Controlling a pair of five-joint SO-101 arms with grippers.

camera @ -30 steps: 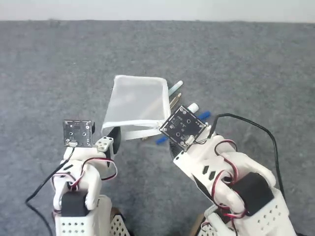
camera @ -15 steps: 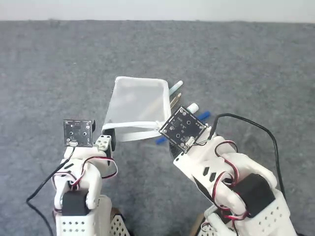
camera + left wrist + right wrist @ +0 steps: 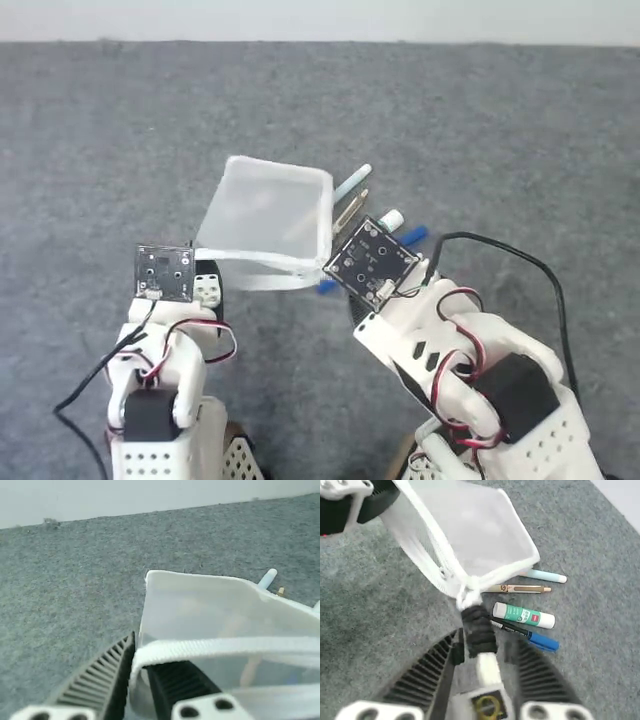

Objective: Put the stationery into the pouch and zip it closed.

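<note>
Left gripper (image 3: 142, 666) is clamped on one end of the zip band (image 3: 225, 647) of the white mesh pouch (image 3: 265, 210). Right gripper (image 3: 470, 611) is partly open and opening around the band's other end, at the pouch corner. The pouch hangs between the two claws over the middle of the table (image 3: 500, 130), with its body lifted and tilted away from the arms.

Change over the last second: the left arm drew its end of the band outward and a bit nearer. The pouch body has shifted a little to the left. The right arm has hardly shifted. The stationery has not moved.

My read: this is mouth-opening prep and nothing is loaded yet. With the left claw busy, the right one probably has to do any pick, and zipping comes much later.

Stationery lies on the table just beside the pouch's right side, near to far:
- blue marker (image 3: 532, 637)
- glue stick (image 3: 524, 615)
- tan pen (image 3: 520, 588)
- pale blue pen (image 3: 545, 575)

Count:
- 1 pouch
- 2 pens
- 1 marker
- 1 glue stick
- 4 stationery pieces in all, every one outside the pouch
</note>
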